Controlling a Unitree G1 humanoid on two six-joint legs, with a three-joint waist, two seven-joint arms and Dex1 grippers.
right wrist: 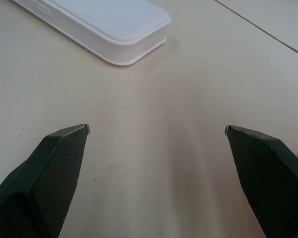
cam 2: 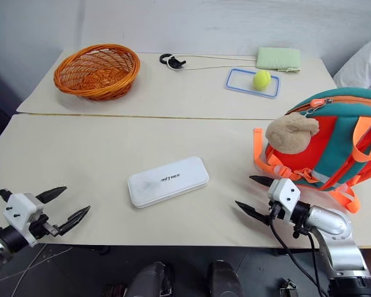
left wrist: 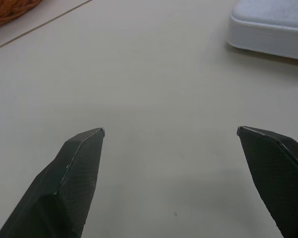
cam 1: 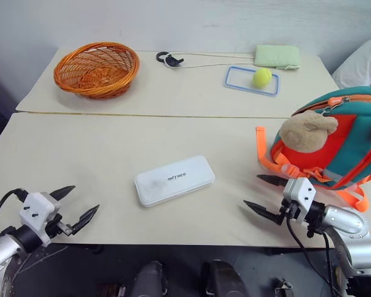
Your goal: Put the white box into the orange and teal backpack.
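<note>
Both grippers are spread wide with nothing in them, hovering over the near edge of the table (cam 1: 80,154). The left gripper (cam 1: 80,205) sits at the near-left corner, the right gripper (cam 1: 264,195) at the near right, just in front of the orange and teal backpack (cam 1: 343,145). The white box (cam 1: 174,180) lies flat between the two, a bit further in, slightly angled. Backpack's zipped, with a tan plush toy (cam 1: 306,131) on the front.
</note>
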